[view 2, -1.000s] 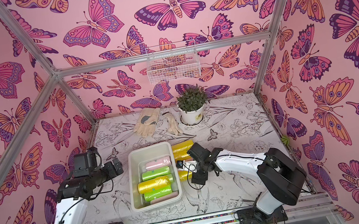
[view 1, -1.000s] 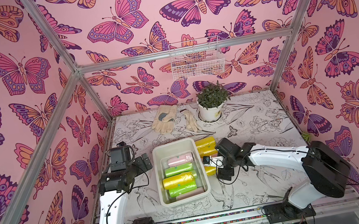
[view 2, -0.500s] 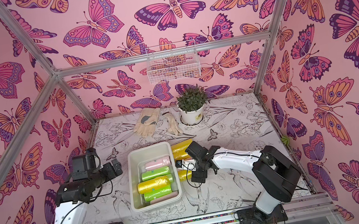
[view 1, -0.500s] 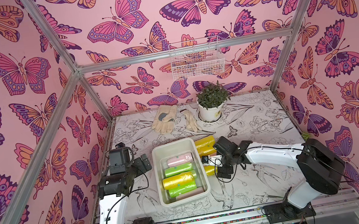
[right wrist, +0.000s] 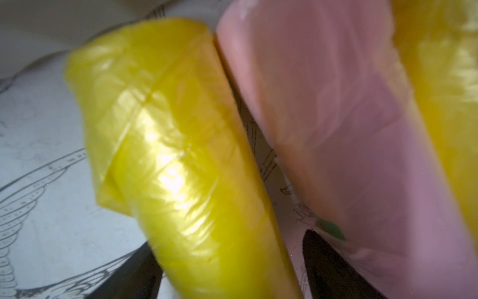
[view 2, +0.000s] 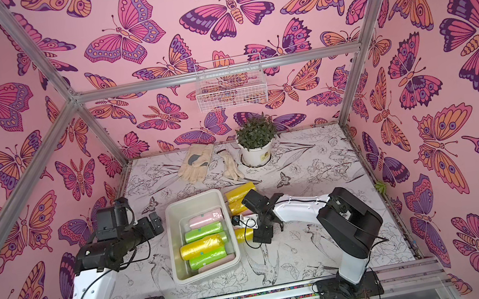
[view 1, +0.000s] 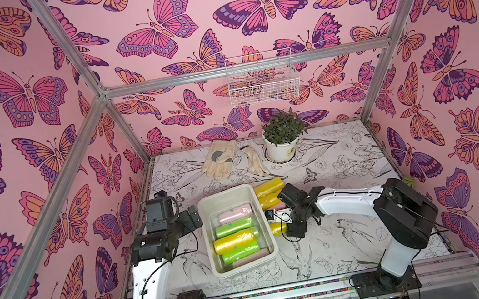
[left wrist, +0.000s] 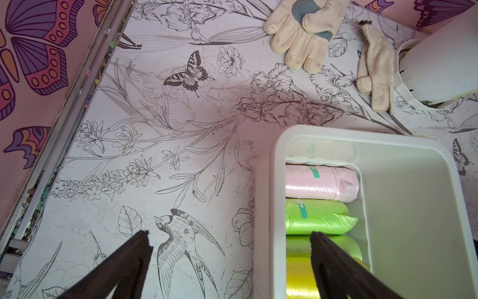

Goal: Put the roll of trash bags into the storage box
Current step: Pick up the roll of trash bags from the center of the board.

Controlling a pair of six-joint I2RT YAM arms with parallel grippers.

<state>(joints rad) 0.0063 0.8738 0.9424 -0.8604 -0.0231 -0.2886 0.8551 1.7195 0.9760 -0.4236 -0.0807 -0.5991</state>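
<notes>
**Box part filled; one yellow roll is lined up and, by the look of it, not yet lifted.**
The roll of trash bags (right wrist: pixel 181 155) you want lies on the bench (view 1: pixel 345 238) just right of the storage box (view 1: pixel 247 264). Your right hand (right wrist: pixel 232 240) sits astride it, a finger on each side; I cannot tell whether they pinch it yet. A pink roll (right wrist: pixel 349 129) and more yellow rolls (view 1: pixel 269 187) wait beside it. The box holds pink, green, yellow, green and pink rolls, and its far end is bare. Your left hand (left wrist: pixel 230 238) hangs wide and empty over the box's left rim.
</notes>
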